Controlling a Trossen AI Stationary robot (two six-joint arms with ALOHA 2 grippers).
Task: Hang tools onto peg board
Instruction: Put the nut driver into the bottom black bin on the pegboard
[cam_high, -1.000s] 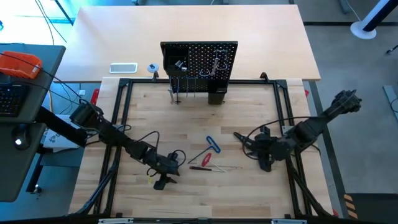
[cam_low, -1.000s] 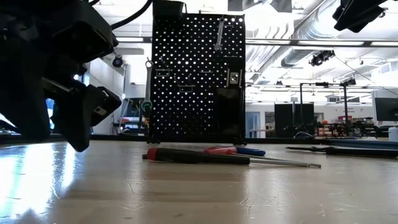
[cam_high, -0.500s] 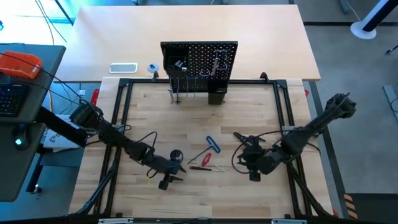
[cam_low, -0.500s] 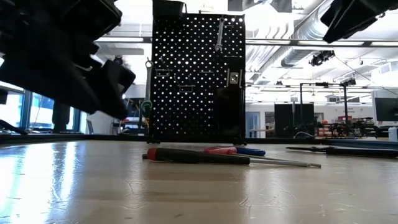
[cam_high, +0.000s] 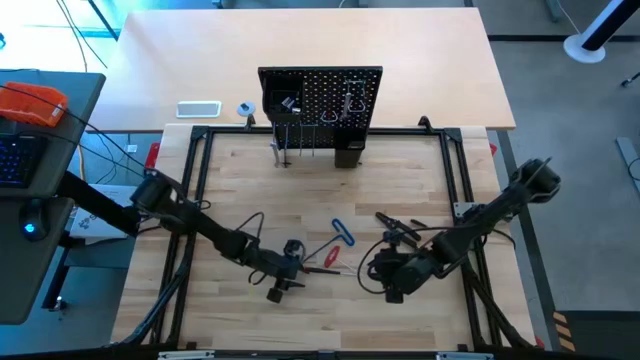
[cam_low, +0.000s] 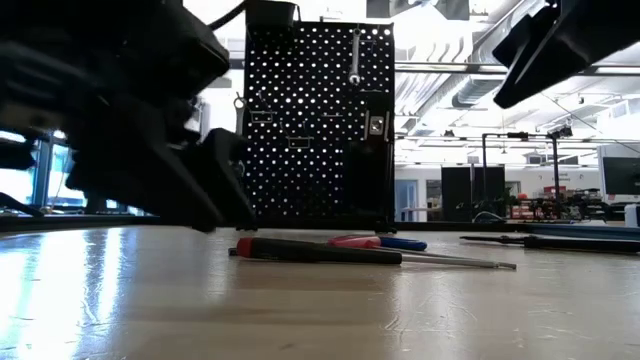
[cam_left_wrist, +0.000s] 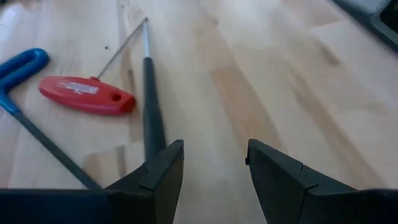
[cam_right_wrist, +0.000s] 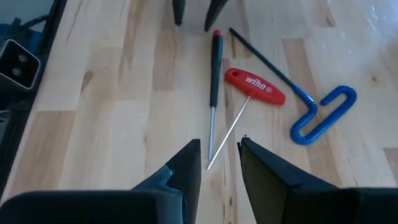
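Both grippers hang open and empty over the loose tools: left gripper (cam_high: 290, 272) at their nine o'clock, right gripper (cam_high: 385, 272) at three o'clock. Between them lie a slim screwdriver (cam_right_wrist: 214, 62), a red-handled driver (cam_right_wrist: 255, 87) and a blue hex key (cam_right_wrist: 323, 112). At twelve o'clock stands the peg board (cam_high: 320, 100). Judged step: approaching a pickup; next, lower and close on one handle.

One word can be read — "wiha", in white, on the red handle (cam_right_wrist: 254, 86) of the tool lying just ahead of the right gripper's (cam_right_wrist: 217, 159) fingertips — nothing else is legible.
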